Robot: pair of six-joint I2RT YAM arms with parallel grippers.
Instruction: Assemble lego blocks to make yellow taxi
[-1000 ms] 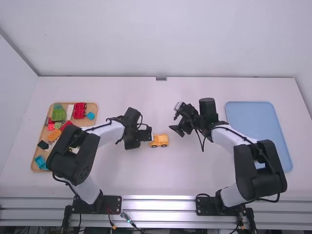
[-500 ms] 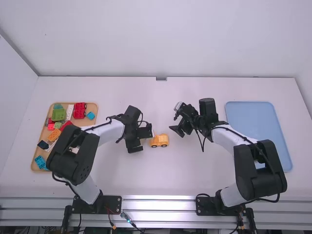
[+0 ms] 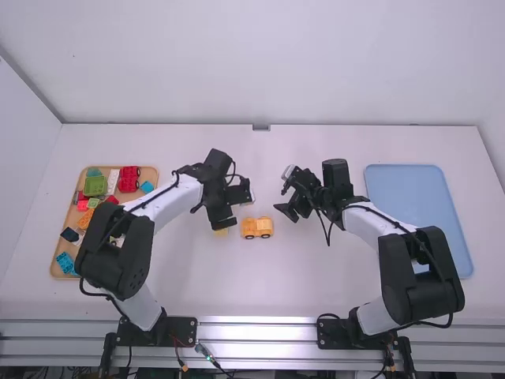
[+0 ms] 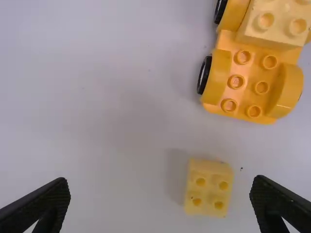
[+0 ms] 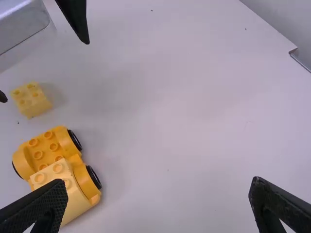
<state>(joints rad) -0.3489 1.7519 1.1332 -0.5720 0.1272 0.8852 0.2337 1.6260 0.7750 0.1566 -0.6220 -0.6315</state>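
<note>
Left tool [image 3: 236, 208], fingers apart, has the yellow block [image 4: 209, 188] and wheeled orange assembly [image 4: 248, 86] near it; right tool [image 3: 284, 199] likewise stands apart.

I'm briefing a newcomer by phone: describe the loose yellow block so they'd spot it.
On the white table, between the tan tray and the blue tray, find the wheeled orange car. The block sits apart from it, on the tan tray's side. Unlike the car, it has no wheels, just four top studs.
</note>
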